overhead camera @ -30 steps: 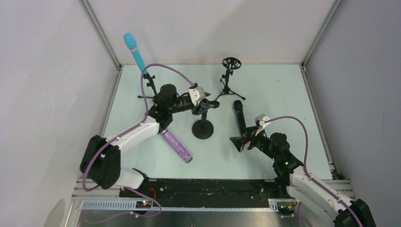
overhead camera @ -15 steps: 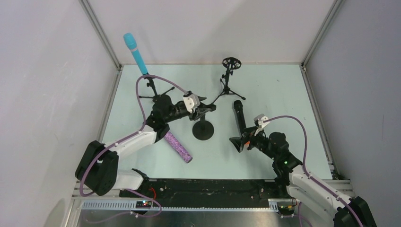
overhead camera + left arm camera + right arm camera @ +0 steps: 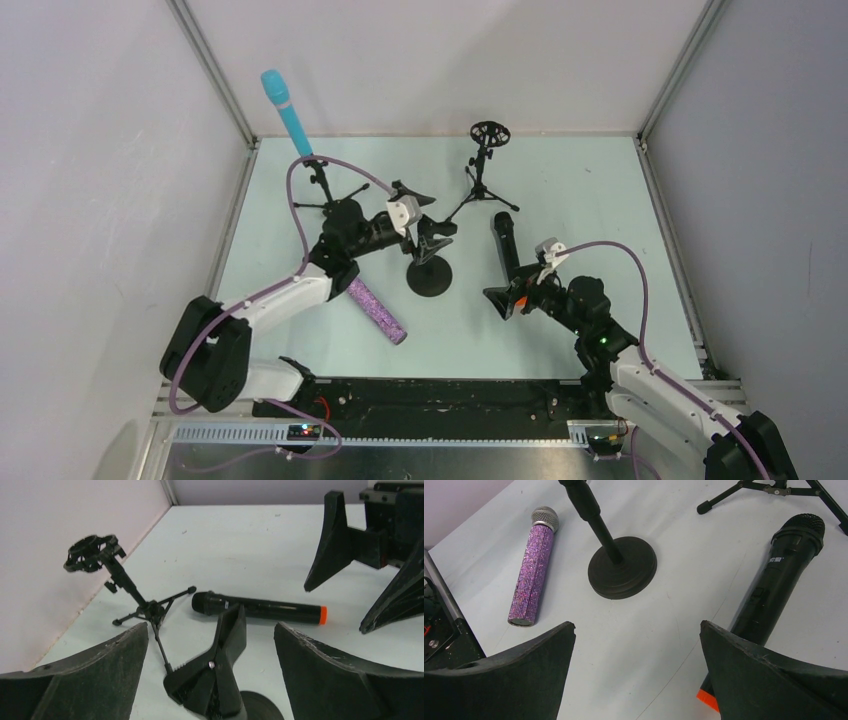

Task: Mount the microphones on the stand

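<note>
1. The turquoise stick microphone (image 3: 285,110) is sitting in the holder of a slim black tripod stand (image 3: 318,185) at the far left corner. It is leaning up toward the back wall.
2. The black handheld microphone with the orange end (image 3: 779,580) is lying flat on the pale table (image 3: 580,190), right of centre. Its mesh head is pointing to the far side and its orange end toward the right arm.
3. The purple glitter microphone with the silver mesh head (image 3: 531,570) is lying flat at the near left. In the top view its head is tucked under the left arm.
4. A black round-based stand topped with a spring clip (image 3: 220,670) is standing between the two lying microphones, touching neither.
5. The left gripper (image 3: 210,627) is hanging at the clip with its jaws spread wide, one on either side, gripping nothing.
6. The right gripper (image 3: 636,627) is hovering low over the table, also spread wide. Its right finger is covering the orange end of the black microphone, and whether the two are touching cannot be told.
7. A second black tripod stand with a round shock-mount ring (image 3: 125,587) is standing at the far centre. One of its leg tips is resting just beside the black microphone's head.
</note>
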Action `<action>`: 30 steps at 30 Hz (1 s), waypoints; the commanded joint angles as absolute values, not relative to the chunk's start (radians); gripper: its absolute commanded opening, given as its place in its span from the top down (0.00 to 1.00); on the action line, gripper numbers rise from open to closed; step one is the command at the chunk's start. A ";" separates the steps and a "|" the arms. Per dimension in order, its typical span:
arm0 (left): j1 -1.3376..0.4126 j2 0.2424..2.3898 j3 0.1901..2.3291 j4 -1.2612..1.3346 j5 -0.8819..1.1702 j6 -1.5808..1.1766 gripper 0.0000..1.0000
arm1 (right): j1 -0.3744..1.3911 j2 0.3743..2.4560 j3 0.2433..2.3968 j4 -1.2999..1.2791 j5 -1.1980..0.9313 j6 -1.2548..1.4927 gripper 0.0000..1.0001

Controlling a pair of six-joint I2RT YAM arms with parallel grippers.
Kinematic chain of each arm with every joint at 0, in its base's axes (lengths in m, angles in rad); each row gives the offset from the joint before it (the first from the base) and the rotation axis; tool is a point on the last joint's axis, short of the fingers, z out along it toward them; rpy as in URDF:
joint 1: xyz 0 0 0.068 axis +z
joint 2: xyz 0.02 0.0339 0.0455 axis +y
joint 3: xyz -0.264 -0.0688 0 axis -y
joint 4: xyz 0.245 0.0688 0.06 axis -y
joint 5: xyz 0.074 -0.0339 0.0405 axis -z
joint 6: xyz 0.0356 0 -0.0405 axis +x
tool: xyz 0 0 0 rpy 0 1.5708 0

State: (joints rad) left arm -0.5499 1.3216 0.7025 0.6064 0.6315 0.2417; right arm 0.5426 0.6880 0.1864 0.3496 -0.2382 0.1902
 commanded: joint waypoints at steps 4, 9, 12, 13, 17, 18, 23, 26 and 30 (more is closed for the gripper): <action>-0.554 1.327 0.850 0.630 0.697 0.163 0.00 | 0.540 0.663 0.240 0.383 -0.242 0.176 0.01; -0.553 1.294 0.909 0.634 0.717 0.116 0.00 | 0.540 0.651 0.239 0.355 -0.221 0.182 0.01; -0.553 1.261 0.924 0.635 0.697 0.087 0.00 | 0.540 0.648 0.239 0.344 -0.218 0.188 0.01; -0.552 1.243 0.926 0.636 0.690 0.075 0.00 | 0.540 0.648 0.239 0.344 -0.218 0.193 0.01; -0.552 1.186 0.915 0.637 0.646 0.075 0.00 | 0.540 0.648 0.239 0.342 -0.217 0.203 0.01; -0.552 1.175 0.910 0.637 0.633 0.076 0.00 | 0.540 0.650 0.239 0.343 -0.216 0.204 0.01; -0.552 1.080 0.830 0.637 0.523 0.096 0.00 | 0.540 0.653 0.239 0.342 -0.217 0.218 0.01; -0.552 1.030 0.766 0.637 0.460 0.131 0.00 | 0.541 0.653 0.240 0.337 -0.226 0.223 0.01; -0.554 0.929 0.636 0.637 0.304 0.103 0.00 | 0.543 0.649 0.240 0.306 -0.235 0.231 0.01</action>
State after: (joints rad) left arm -0.5499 1.0061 0.7311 0.6243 0.4816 0.1059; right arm 0.5426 0.6575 0.1917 0.3138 -0.2268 0.2134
